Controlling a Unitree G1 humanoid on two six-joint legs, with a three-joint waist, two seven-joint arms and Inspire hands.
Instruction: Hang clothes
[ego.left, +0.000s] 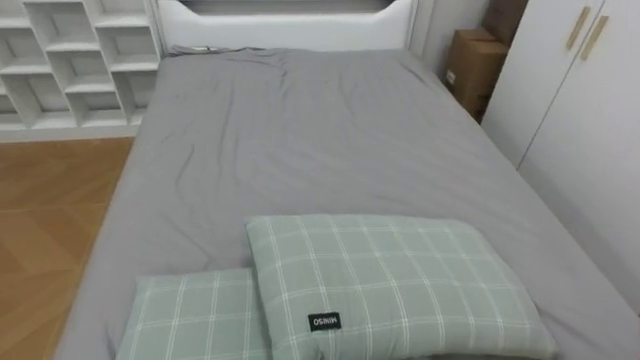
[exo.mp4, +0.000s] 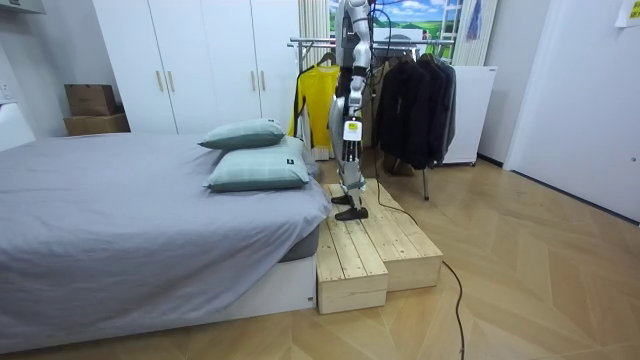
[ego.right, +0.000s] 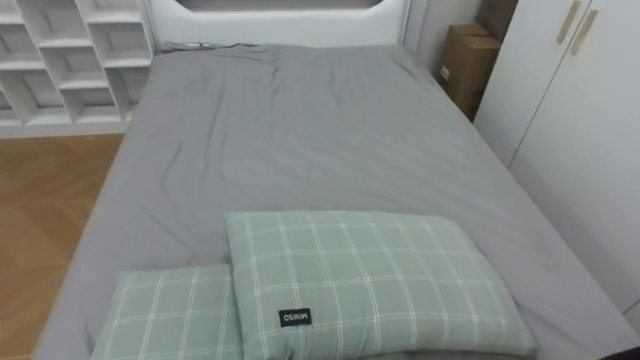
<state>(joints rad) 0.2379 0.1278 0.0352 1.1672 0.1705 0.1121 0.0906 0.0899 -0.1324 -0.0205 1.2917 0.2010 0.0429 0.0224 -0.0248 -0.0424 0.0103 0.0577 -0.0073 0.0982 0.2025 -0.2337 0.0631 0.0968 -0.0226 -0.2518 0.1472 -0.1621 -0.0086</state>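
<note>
Robot on the wooden platform (exo.mp4: 365, 250) at the bed (exo.mp4: 120, 200), clothes rack (exo.mp4: 312, 42) behind it

Two green checked pillows (ego.left: 390, 285) lie on the grey sheet; a yellow garment (exo.mp4: 314, 95) hangs on the rack; the left hand (exo.mp4: 351, 125) hangs at the robot's side, and I cannot tell how its fingers are set; dark clothes (exo.mp4: 415, 100) hang further right.

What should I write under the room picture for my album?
Robot stands on a wooden platform beside the grey bed, dark coats hanging behind it.
</note>
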